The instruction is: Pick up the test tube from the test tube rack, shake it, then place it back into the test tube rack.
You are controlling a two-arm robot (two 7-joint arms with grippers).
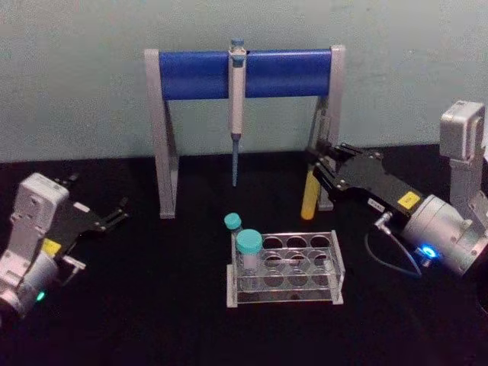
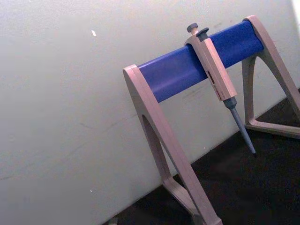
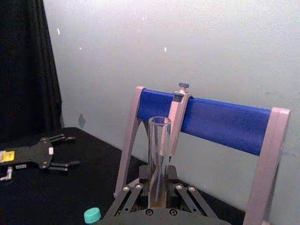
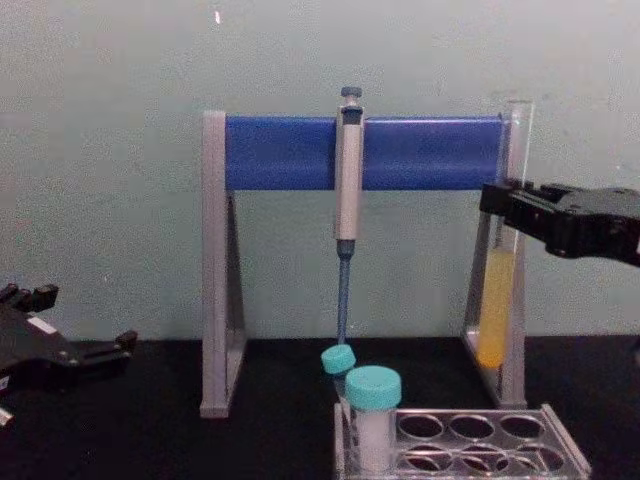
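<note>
Back wall [image 1: 76,69]: plain, pale grey-green, matte, evenly lit with no hard shadows. It has a few small white specks [image 3: 165,48] and a faint scuff line [image 2: 93,125]. Table [image 1: 152,305]: flat black top that runs right up to the wall. Black curtain [image 3: 23,70] hangs at one end of the wall in vertical folds and reaches down to table level.

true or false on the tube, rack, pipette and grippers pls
1. The test tube stands in the test tube rack. False: the right gripper holds it out of the rack, by the stand.
2. The test tube is upright. True.
3. The pipette hangs from the stand's blue bar. True.
4. The left gripper grips a teal-capped tube. False: it is open, at the left; both teal-capped tubes stand in the rack.
</note>
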